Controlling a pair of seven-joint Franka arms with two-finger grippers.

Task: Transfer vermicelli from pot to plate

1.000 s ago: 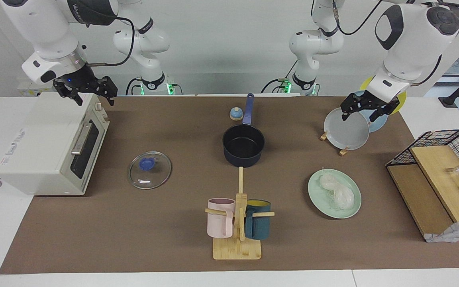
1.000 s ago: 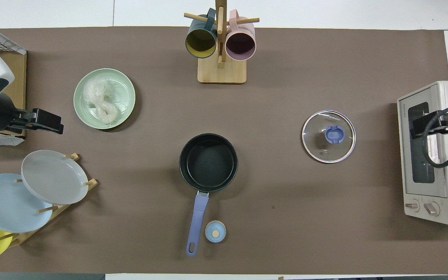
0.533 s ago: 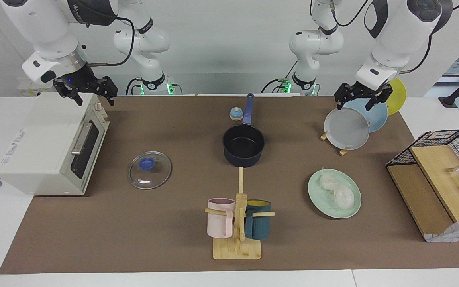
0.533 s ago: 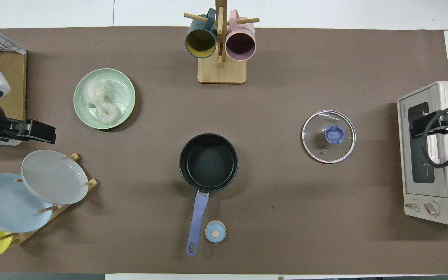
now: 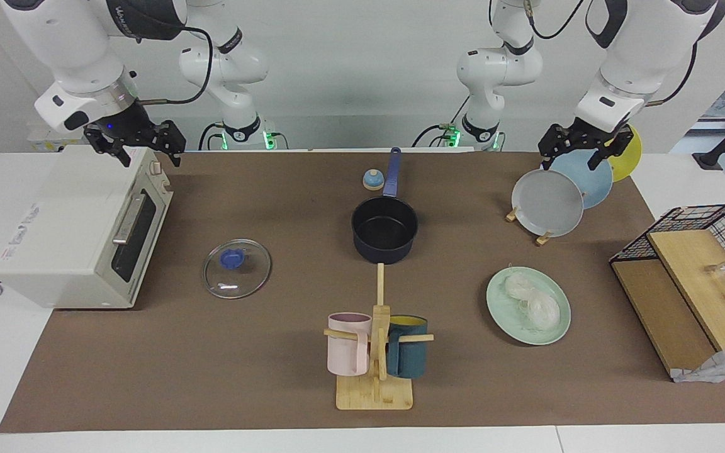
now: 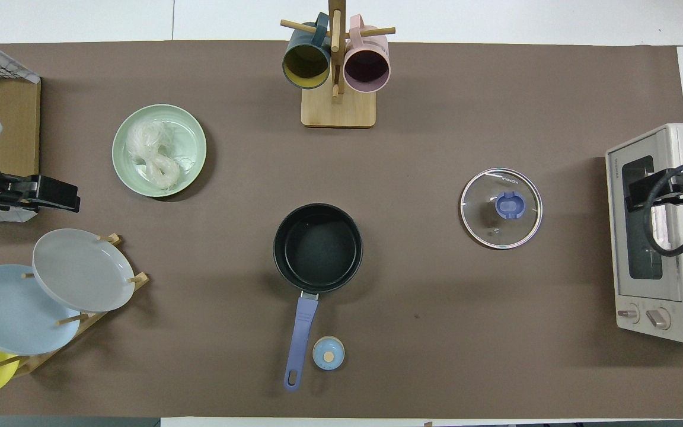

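Observation:
The vermicelli (image 5: 531,303) lies as a whitish clump on the mint-green plate (image 5: 500,314), toward the left arm's end of the table; it also shows in the overhead view (image 6: 153,153) on the plate (image 6: 194,133). The navy pot (image 5: 384,229) stands mid-table with its black inside bare and its blue handle (image 6: 300,338) pointing toward the robots. My left gripper (image 5: 579,154) hangs open and empty over the plate rack. My right gripper (image 5: 145,154) waits open and empty over the toaster oven.
A rack holds grey (image 5: 548,204), light blue and yellow plates. A glass lid (image 5: 236,268) lies near the toaster oven (image 5: 73,233). A mug tree (image 5: 375,352) stands farther out than the pot. A small blue knob (image 5: 372,180) sits by the handle. A wire basket (image 5: 696,251) is at the left arm's end.
My left gripper has risen from in front of the grey plate and drawn back over the rack toward its own end. The right arm, the vermicelli and the pot have not moved.

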